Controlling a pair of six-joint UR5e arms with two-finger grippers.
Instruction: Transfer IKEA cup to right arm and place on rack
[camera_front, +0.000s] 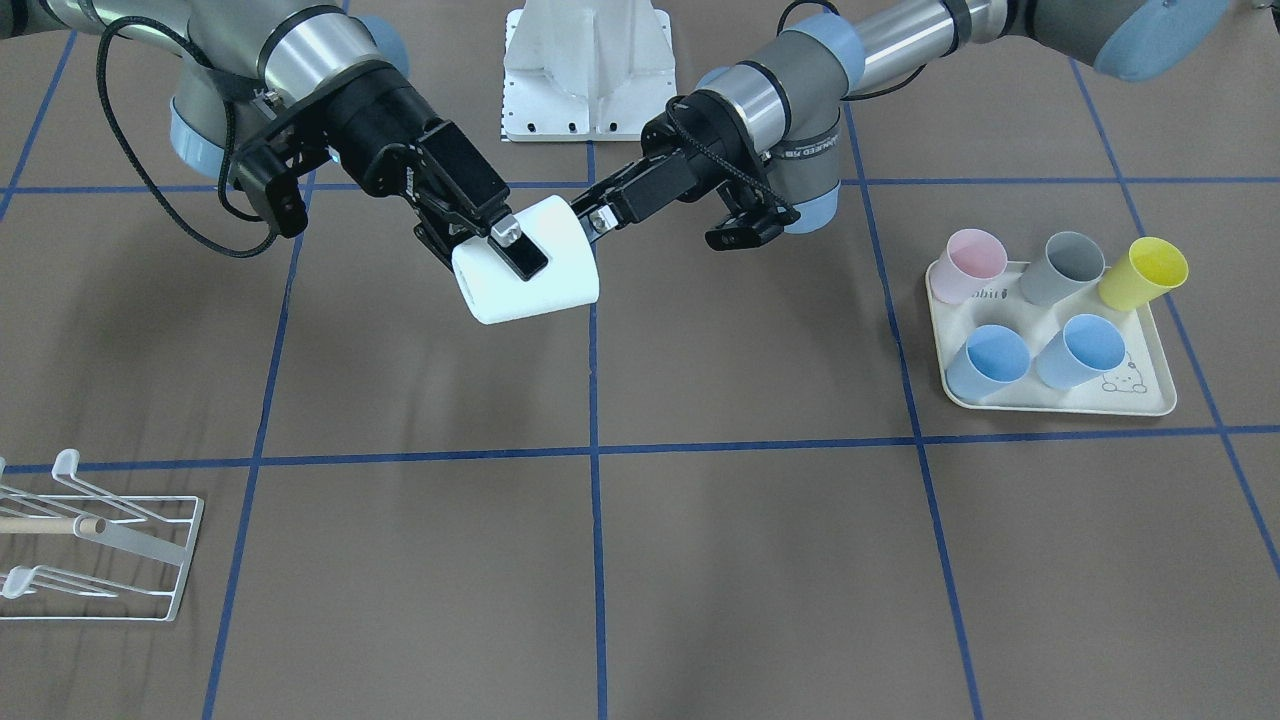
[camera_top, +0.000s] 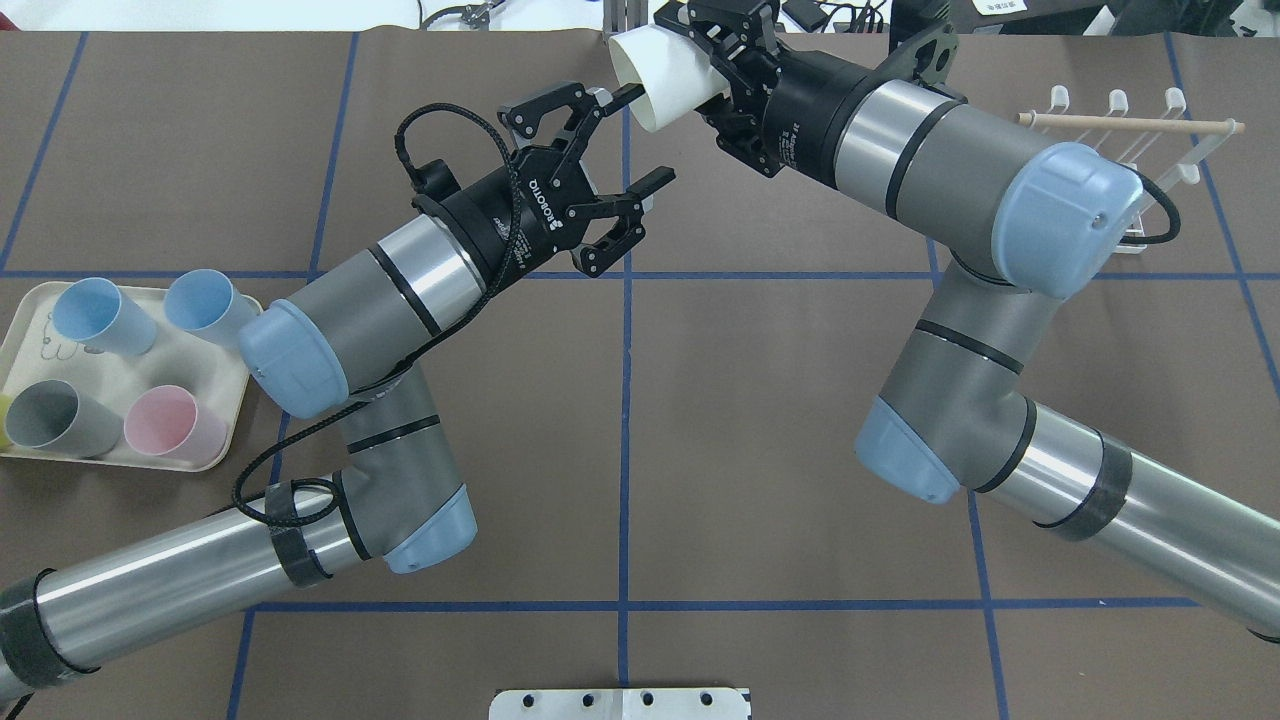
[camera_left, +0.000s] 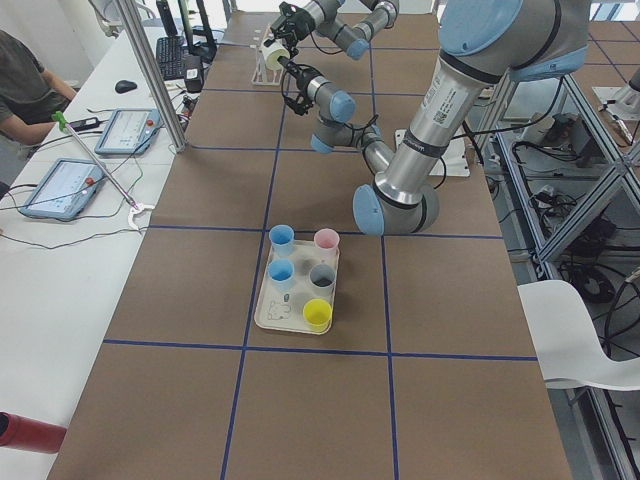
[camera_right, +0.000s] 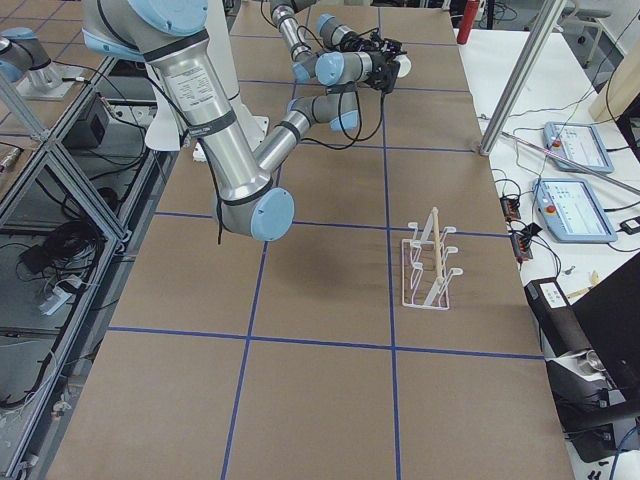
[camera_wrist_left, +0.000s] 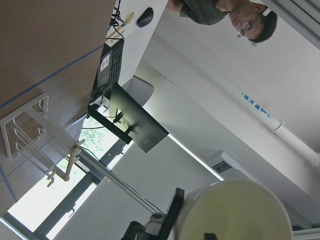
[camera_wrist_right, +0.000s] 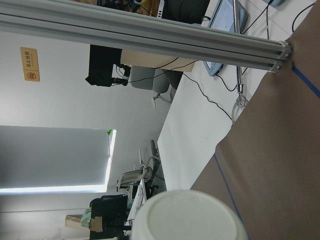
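The white IKEA cup (camera_front: 525, 265) hangs on its side above the table's middle. My right gripper (camera_front: 505, 250) is shut on it, one finger across the outer wall. In the overhead view the cup (camera_top: 665, 75) has its mouth toward my left gripper (camera_top: 648, 135), which is open: one finger reaches into the mouth, the other stands apart outside. The white wire rack (camera_front: 100, 540) with its wooden rod lies on the table on my right side, also seen as the rack (camera_top: 1130, 125) behind the right arm. The cup's base fills the bottom of the right wrist view (camera_wrist_right: 190, 215).
A cream tray (camera_front: 1060, 408) on my left side holds several coloured cups: pink, grey, yellow and blue. The white robot base plate (camera_front: 587, 70) sits between the arms. A person sits at a side desk (camera_left: 25, 90) with tablets.
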